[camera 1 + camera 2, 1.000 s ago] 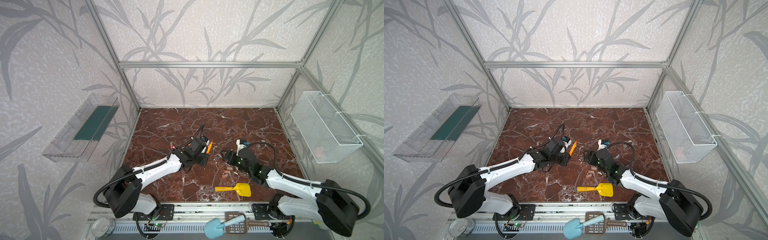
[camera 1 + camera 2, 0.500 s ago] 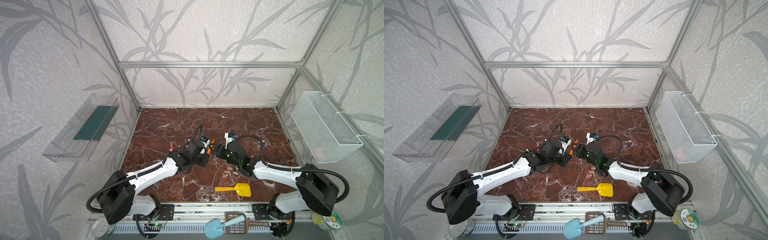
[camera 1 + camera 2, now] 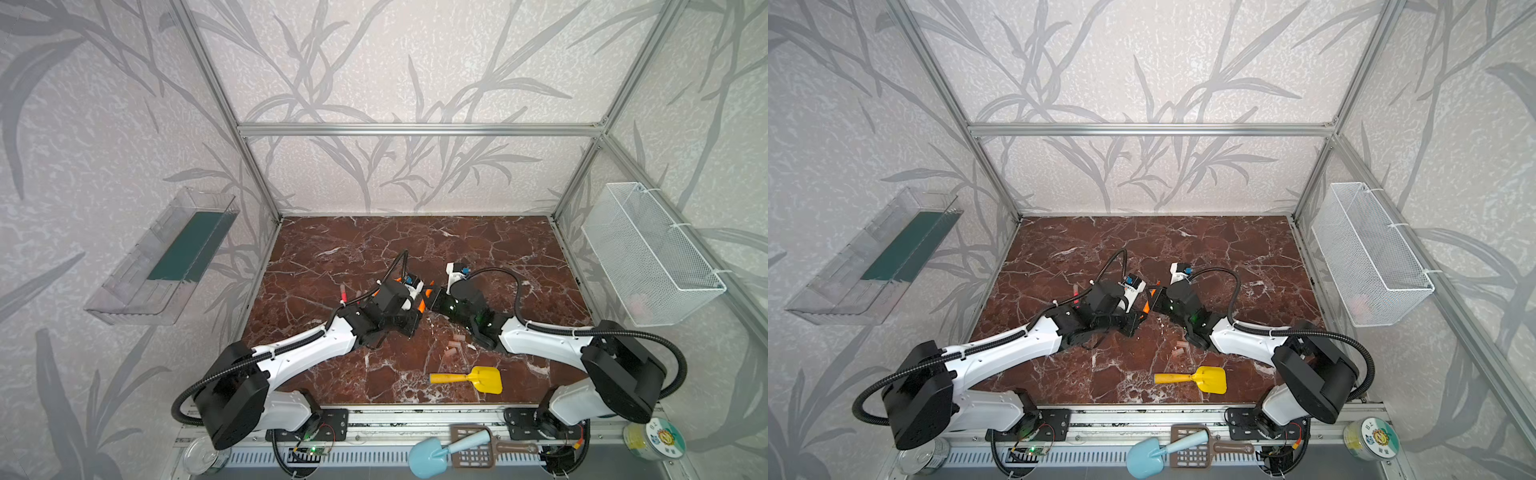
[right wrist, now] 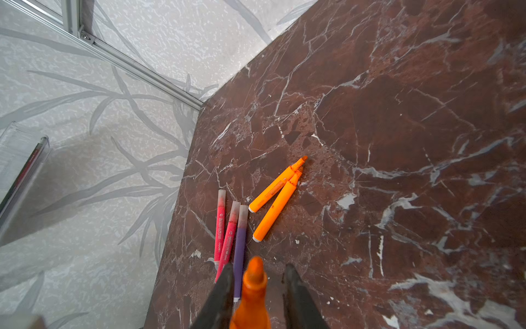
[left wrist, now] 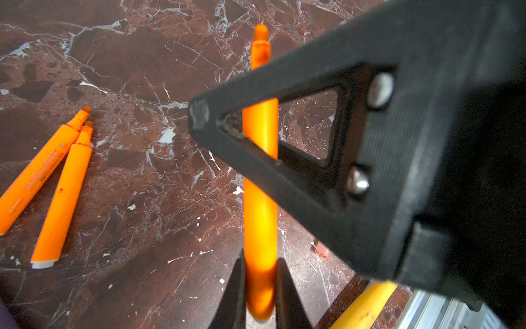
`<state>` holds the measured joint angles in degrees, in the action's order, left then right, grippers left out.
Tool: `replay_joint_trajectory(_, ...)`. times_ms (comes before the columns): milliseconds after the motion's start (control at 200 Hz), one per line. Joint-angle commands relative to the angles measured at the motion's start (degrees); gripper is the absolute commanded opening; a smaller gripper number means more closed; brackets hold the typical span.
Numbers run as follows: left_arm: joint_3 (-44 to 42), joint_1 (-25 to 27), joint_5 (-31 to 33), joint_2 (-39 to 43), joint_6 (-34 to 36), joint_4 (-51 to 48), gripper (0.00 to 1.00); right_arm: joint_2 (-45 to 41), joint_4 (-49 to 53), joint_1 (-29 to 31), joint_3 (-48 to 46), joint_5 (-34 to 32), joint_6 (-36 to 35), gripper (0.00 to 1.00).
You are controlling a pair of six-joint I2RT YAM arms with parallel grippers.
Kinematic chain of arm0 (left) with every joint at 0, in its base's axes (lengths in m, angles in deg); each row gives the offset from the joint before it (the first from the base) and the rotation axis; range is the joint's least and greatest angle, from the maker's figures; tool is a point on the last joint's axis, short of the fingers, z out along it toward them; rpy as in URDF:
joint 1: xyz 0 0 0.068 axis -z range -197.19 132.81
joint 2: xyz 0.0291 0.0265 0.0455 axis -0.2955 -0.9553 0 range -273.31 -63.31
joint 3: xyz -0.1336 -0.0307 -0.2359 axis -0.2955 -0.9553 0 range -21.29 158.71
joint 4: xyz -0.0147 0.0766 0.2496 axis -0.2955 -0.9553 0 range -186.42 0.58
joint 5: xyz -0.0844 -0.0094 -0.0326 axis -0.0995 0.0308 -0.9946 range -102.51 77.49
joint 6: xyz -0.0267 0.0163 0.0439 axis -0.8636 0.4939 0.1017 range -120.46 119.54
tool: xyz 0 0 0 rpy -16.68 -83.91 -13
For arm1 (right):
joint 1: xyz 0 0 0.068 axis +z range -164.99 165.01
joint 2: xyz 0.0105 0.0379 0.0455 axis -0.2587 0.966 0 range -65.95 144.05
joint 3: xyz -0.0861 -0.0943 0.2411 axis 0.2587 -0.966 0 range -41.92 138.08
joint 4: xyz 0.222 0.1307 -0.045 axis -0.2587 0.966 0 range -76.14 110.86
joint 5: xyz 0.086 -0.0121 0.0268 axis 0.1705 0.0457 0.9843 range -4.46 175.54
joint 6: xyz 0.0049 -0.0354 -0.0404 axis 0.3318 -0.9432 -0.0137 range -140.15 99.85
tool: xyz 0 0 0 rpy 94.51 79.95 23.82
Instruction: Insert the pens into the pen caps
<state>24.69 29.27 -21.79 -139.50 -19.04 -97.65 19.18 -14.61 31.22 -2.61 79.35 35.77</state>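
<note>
Slim orange plastic marker pen (image 5: 260, 213) held above brown marble tabletop (image 3: 415, 249).
Its rear is clamped by the left gripper (image 5: 260, 284); its tip is pointed into the right gripper (image 4: 257, 269), flanked but ungripped by part-open jaws.

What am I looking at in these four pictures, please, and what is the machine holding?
It is a two-armed tabletop robot. Both top views look down from one overhead camera pair; the remaining two pictures come from a camera on each wrist. On the marble table lie two orange pens, two pink-red pens and a purple pen that look capped, a few loose pen caps and a yellow toy shovel. The left hand grips a third orange pen. The right hand has its jaws either side of that pen's tip, seemingly not yet clamped.
</note>
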Motion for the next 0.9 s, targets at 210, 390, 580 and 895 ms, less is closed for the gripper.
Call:
replay_joint_trajectory(210,-0.36,0.69,-0.84,0.95,0.92,0.98,0.09,-1.01,0.87,0.36,1.48,-3.20,-1.33,0.30)
replay_joint_trajectory(390,-0.01,0.87,-0.74,0.25,1.10,0.85,0.09,-1.35,1.46,0.37,1.98,-4.04,-2.36,0.30)
replay_joint_trajectory(580,0.17,0.97,-0.60,-0.11,1.19,0.62,0.09,-1.71,2.01,0.30,1.65,-3.56,-2.49,0.20)
replay_joint_trajectory(895,-0.10,1.10,0.14,0.34,1.23,0.93,0.18,-3.27,1.94,0.74,0.33,-2.48,-1.89,0.06)
